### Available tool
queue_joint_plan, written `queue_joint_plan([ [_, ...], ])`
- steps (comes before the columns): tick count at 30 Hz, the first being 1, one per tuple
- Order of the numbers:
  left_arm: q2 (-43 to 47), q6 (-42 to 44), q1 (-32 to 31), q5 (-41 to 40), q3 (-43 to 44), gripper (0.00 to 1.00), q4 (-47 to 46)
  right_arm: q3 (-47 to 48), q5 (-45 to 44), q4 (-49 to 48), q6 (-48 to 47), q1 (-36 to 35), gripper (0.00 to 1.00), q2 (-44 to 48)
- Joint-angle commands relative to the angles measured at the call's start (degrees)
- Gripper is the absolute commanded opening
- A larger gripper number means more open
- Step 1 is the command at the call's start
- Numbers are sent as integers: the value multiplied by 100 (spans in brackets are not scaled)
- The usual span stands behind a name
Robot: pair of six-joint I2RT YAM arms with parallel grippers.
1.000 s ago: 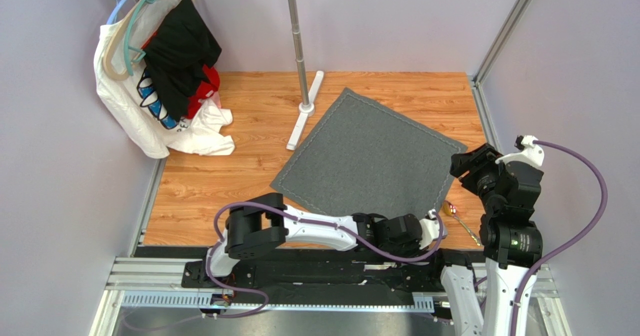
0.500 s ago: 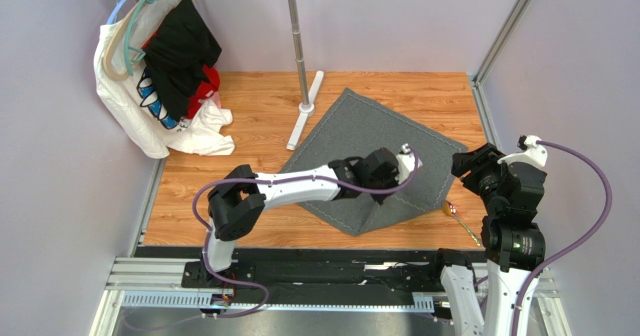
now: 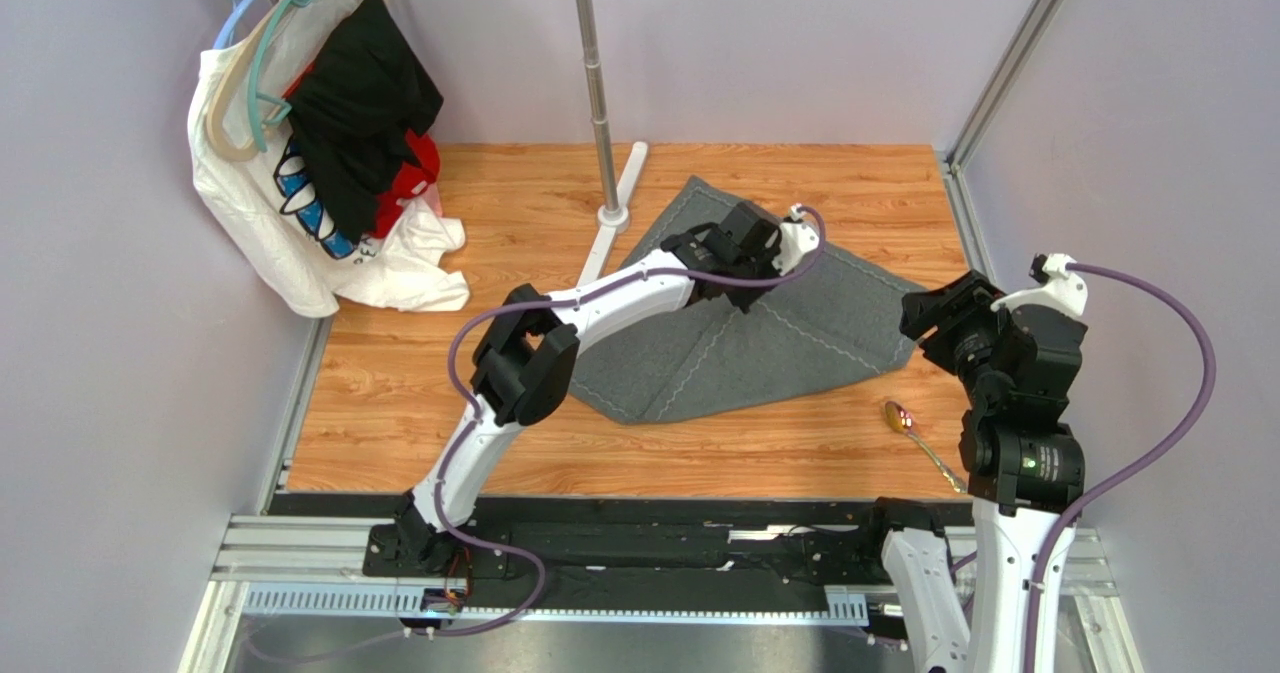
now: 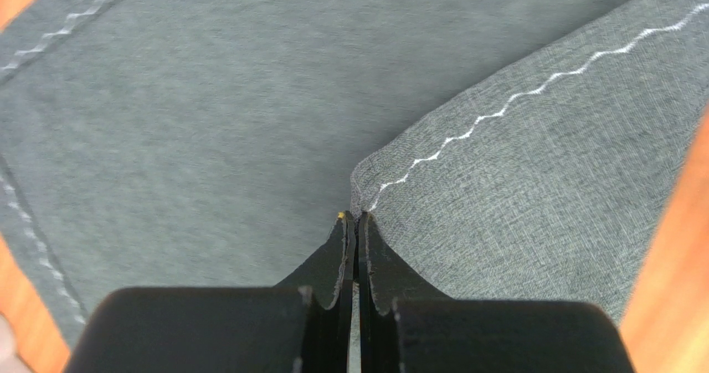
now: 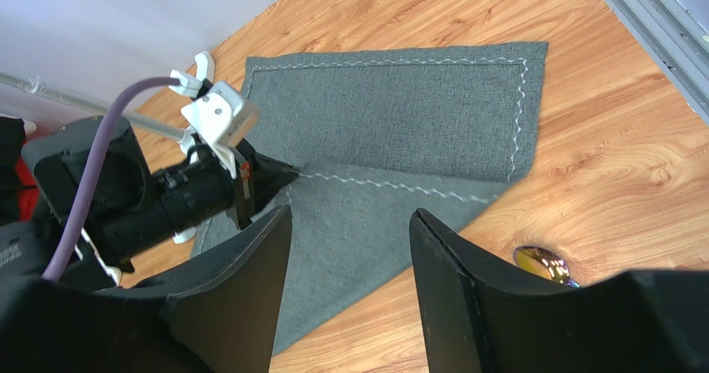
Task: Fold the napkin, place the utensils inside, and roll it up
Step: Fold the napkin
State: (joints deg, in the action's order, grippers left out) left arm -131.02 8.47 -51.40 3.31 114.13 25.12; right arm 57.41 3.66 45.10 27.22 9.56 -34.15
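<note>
The dark grey napkin (image 3: pixel 781 346) lies half doubled over on the wooden table (image 3: pixel 436 388), just right of the clothes stand's foot (image 3: pixel 613 217). It looks light, soft and felt-like, with enough body to keep a loose fold, so a stitched corner or hem seems the best place to pinch it. The left gripper (image 4: pixel 356 223) is clamped on such a corner, raised over the cloth right of the stand, while further right the right gripper (image 5: pixel 349 217) hovers with its jaws apart and empty, a spoon (image 3: pixel 899 417) lying below it.
</note>
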Motion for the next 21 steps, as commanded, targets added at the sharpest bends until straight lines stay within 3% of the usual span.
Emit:
queue_joint_plan([
  [1,-107,567,437,301,663,0,151,-36,100,-476,38,19,58,-21],
  [11,-793,709,1263,846,1796,0,-227,-529,319,-1020,29,11,58,-355],
  [21,-1452,884,1571,1198,2553,0,-526,-722,372,-1267,29,11,58,-478],
])
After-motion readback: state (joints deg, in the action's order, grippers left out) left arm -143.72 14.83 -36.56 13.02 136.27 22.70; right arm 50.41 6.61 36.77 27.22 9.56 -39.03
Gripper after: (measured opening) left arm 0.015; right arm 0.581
